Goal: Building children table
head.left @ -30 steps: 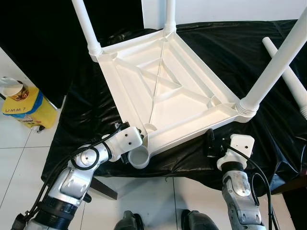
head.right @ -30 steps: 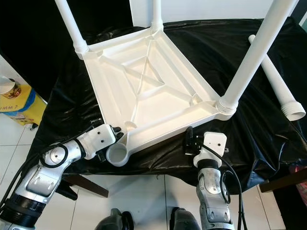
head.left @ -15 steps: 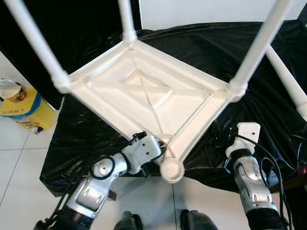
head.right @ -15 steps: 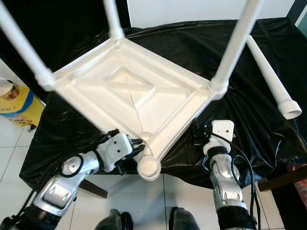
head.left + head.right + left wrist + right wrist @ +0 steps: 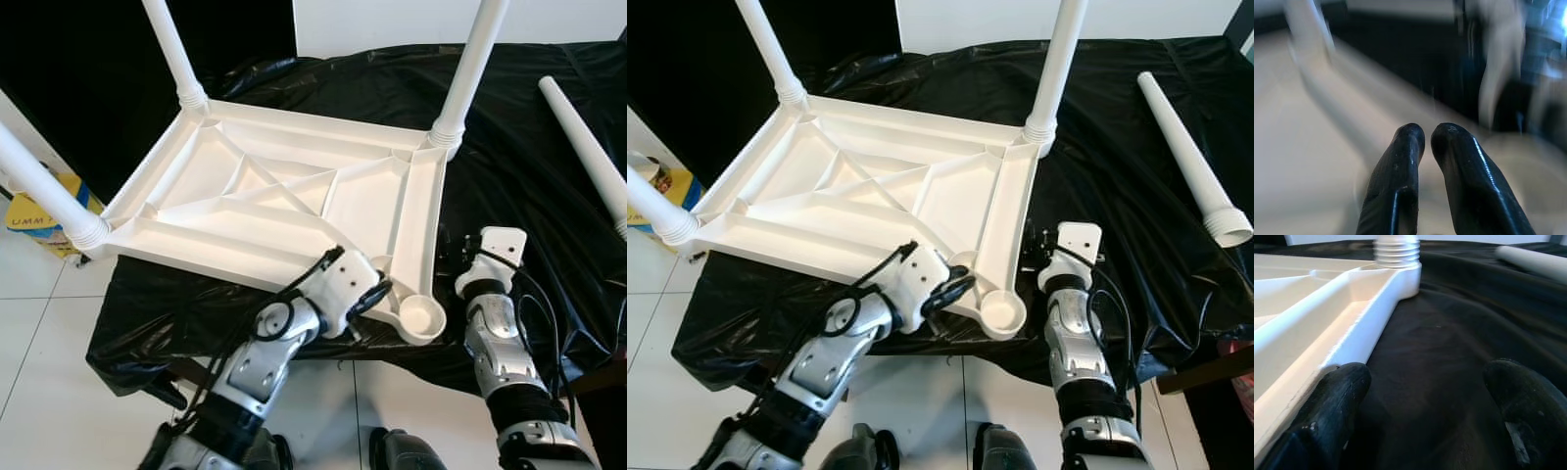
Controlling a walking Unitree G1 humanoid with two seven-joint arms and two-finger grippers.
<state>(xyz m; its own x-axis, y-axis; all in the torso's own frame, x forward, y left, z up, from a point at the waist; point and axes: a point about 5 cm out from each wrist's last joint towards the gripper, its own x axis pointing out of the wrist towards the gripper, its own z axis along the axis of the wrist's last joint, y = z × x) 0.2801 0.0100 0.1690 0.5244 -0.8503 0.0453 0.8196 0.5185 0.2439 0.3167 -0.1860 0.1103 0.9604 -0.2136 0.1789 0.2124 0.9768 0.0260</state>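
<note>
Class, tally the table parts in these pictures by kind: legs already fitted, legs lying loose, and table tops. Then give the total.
Fitted legs: 3
Loose leg: 1
Table top: 1
Total: 5

The upturned tabletop [image 5: 294,201] is laid on the sheet-covered table [image 5: 529,137]. To the tabletop's right a loose leg [image 5: 588,147] is laid on the sheet. At the tabletop's near corner, an empty socket [image 5: 423,318] is set between the left gripper [image 5: 367,299] and the right gripper [image 5: 449,257].
</note>
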